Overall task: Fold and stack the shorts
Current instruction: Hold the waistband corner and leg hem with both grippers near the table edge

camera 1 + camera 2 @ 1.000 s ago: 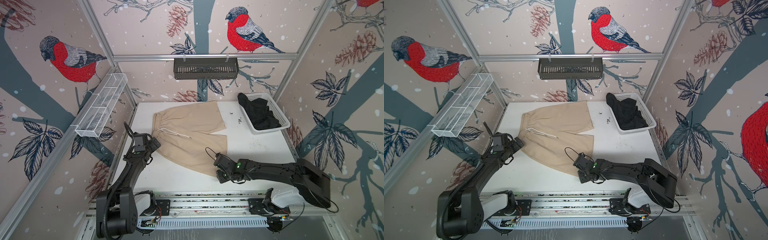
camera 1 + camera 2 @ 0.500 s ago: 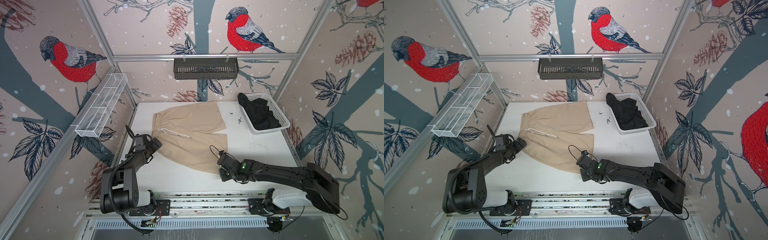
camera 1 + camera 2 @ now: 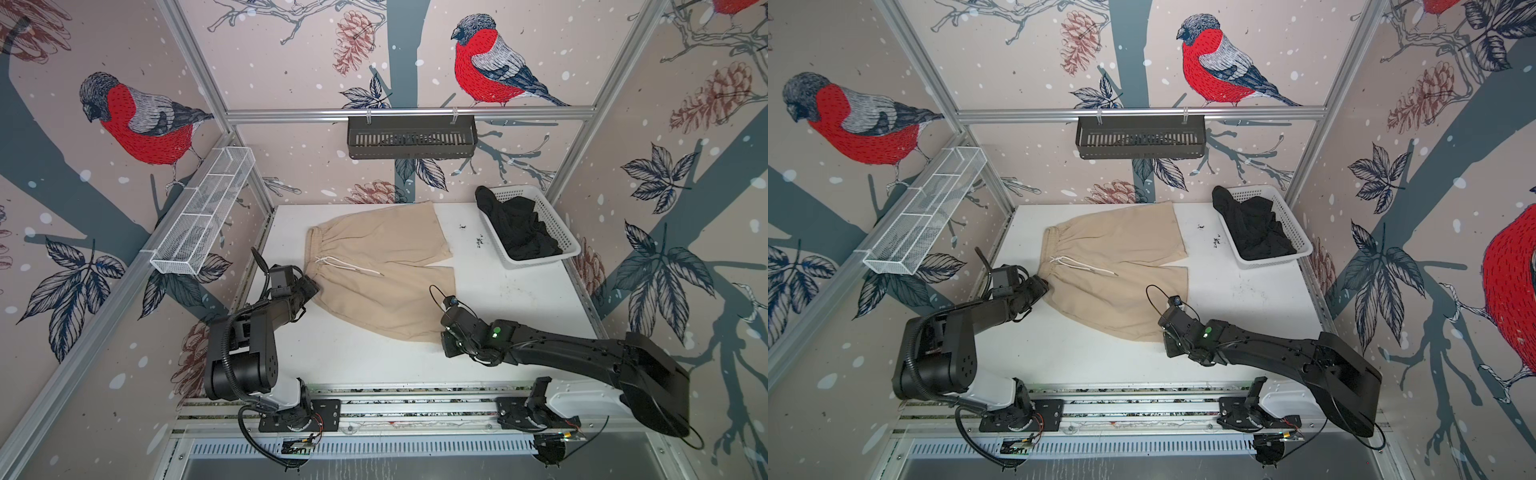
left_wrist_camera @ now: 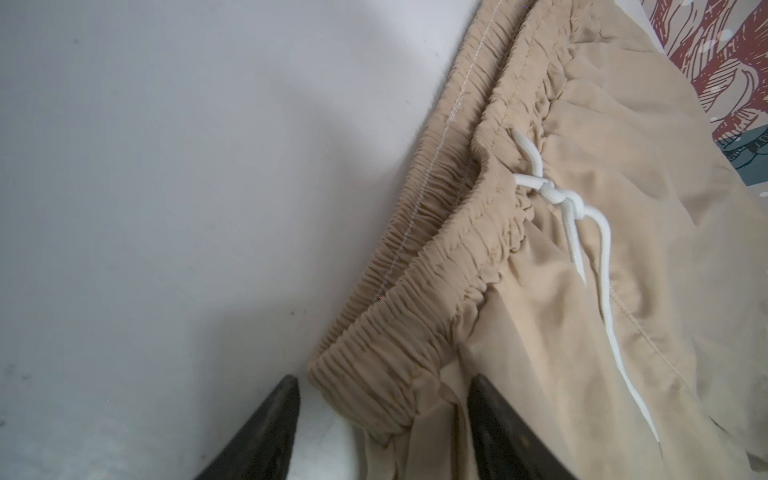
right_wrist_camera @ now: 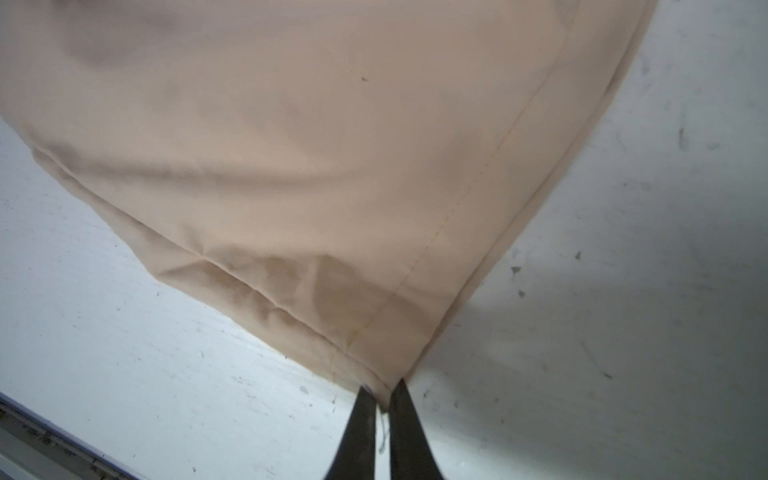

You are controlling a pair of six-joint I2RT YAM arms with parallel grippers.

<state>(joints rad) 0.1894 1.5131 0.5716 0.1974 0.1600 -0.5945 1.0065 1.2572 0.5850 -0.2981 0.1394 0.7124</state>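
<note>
Top views are both showing the left arm [image 3: 257, 316] lying low, its forearm reaching up and right from its base toward the near-left corner of the beige shorts [image 3: 374, 266] [image 3: 1113, 257]. Right arm [image 3: 561, 345] is stretching long and nearly flat across the counter [image 3: 519, 303], pointing left, its wrist sitting at the near-right hem corner of the same pair.

Left gripper [image 3: 309, 286] [image 4: 384, 380]: jaws are standing spread, straddling the end of the gathered waistband [image 4: 415, 332]. One finger [image 4: 266, 432] is resting over bare counter beside the cloth, its mate [image 4: 507, 436] lying on the fabric. Bare counter is showing between the first finger and the waistband, so nothing is being pinched. White drawstring [image 4: 569, 203] is lying knotted and loose on the front of the shorts, well clear of the fingers.

Right gripper [image 3: 445, 343] [image 5: 382, 386]: fingers are pressing almost together, pinching the stitched hem corner of the beige shorts, and the cloth is puckering just beyond the tips.

Beige shorts are lying spread flat mid-counter, waistband toward the left, legs toward the right. Black shorts [image 3: 519, 228] [image 3: 1254, 228] are sitting crumpled in the white basket [image 3: 544, 259] [image 3: 1275, 258] at the far-right corner, one end draping over its rim.
</note>
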